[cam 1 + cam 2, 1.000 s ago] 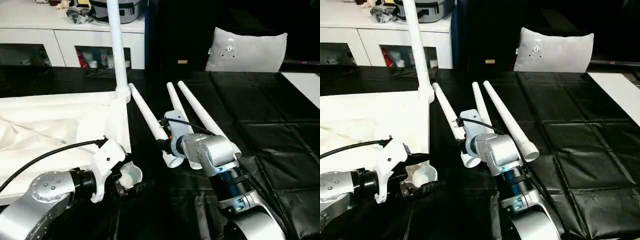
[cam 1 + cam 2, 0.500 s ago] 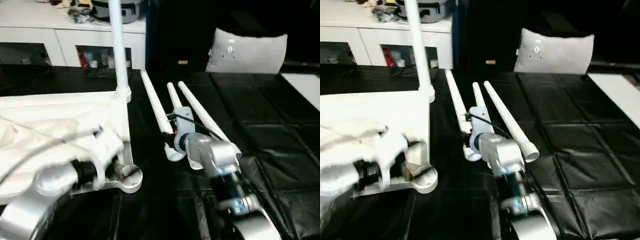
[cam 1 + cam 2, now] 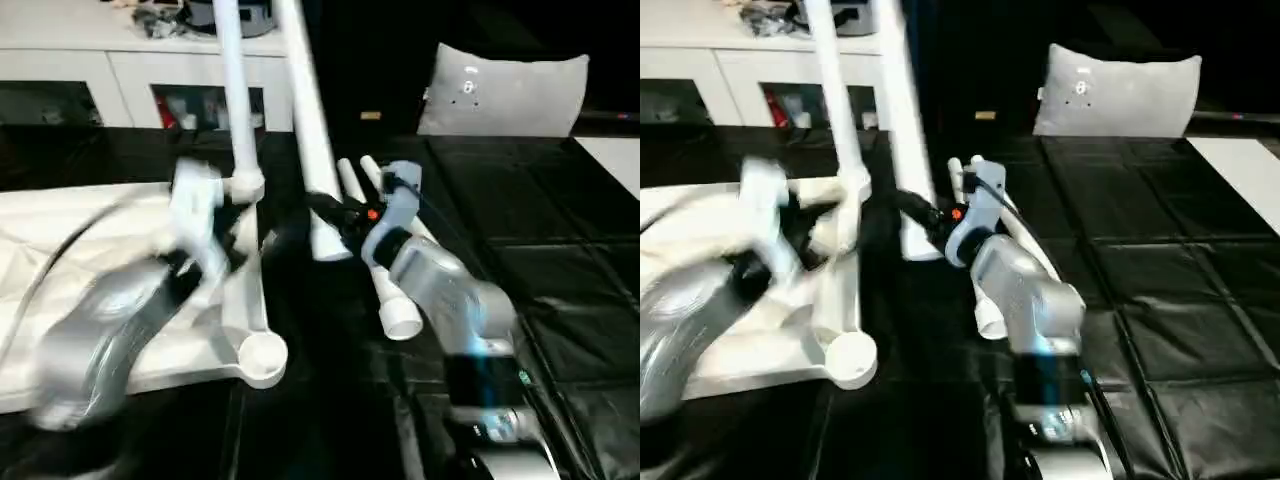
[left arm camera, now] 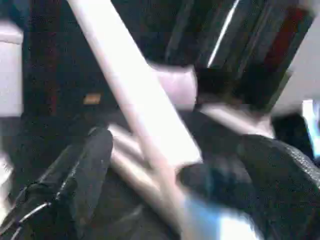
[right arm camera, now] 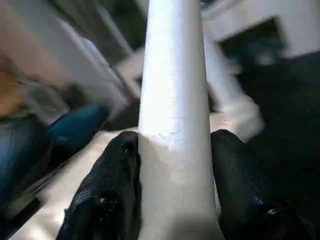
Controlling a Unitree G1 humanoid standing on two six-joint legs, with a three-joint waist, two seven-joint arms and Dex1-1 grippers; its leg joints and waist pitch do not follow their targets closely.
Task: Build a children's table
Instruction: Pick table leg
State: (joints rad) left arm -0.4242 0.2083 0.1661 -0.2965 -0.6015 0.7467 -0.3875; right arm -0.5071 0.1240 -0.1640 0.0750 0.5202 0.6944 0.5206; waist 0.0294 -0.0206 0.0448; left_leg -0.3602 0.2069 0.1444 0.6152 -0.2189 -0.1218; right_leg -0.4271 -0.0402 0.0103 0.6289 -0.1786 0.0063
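Though smeared by motion, read well enough for the main relation. Noted tabletop (image 3: pixel 245 310) lying upside down on black mat (image 3: pixel 560 290), rim up. Found one leg (image 3: pixel 235 90) seated upright in tabletop's far right corner. Saw near right corner socket (image 3: pixel 262 352) empty.

Logged right gripper (image 5: pixel 175 145) just off tabletop's right edge, beside the seated leg. Confirmed both black fingers (image 5: pixel 112 175) pressed against opposite sides of a second leg (image 3: pixel 305 120), near its thick end. Judged that a firm hold, jaws about half apart to suit leg's girth.

Placed held leg's thick open end low, just off tabletop's right edge, closer to the far corner than the near one. Took long axis as steep, nearly upright, thin end leaning slightly in over tabletop and running out of frame.

Put left gripper (image 4: pixel 177 165) over tabletop's far right corner, fingers spread wide, gripping nothing, held leg crossing slantwise in front of them.

Counted two spare legs (image 3: pixel 395 300) flat on mat right of tabletop, thick ends toward robot.

Key relation, as judgement: empty socket toward robot from held thick end, along tabletop's right edge. Right arm carrying the part; left nearer tabletop, free to steady it. Likely need: thick end over socket, axis squared upright, then pressed down.
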